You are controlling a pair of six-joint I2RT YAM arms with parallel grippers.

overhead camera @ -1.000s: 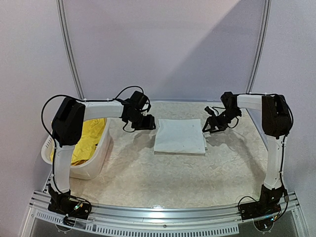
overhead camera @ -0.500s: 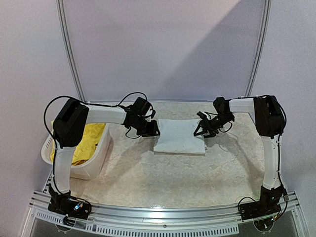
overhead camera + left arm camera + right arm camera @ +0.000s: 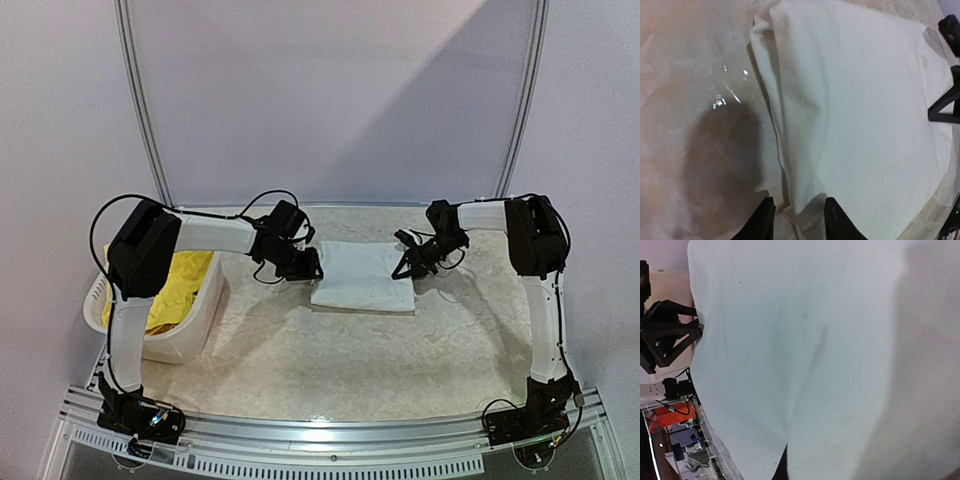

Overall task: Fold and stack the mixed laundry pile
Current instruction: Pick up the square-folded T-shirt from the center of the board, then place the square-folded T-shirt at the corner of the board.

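**One shirt nearly folded, the basket not yet touched**

The white folded T-shirt (image 3: pixel 363 277) lies as a neat rectangle on the far middle of the pale marbled table (image 3: pixel 330 360), with an arm at each short side. The left gripper (image 3: pixel 799 220) stands with its fingers (image 3: pixel 762 220) partly apart, astride a bunched corner of the shirt's left edge; whether they bite on it I cannot tell. The right gripper (image 3: pixel 408 264) is pressed together at the right edge, and in its wrist view a fold of the cloth runs straight into the tips, so it looks to be pinching the shirt.

I judge the task early: this one garment is close to done, perhaps a last fold short. The bright yellow cloth shorts (image 3: pixel 178 285) lie heaped in the white slotted plastic basket (image 3: pixel 205 318) at the left, unfolded. No stack exists yet, and no dark or pink piece shows.

No brand, label or legible writing shows on the shirt or elsewhere
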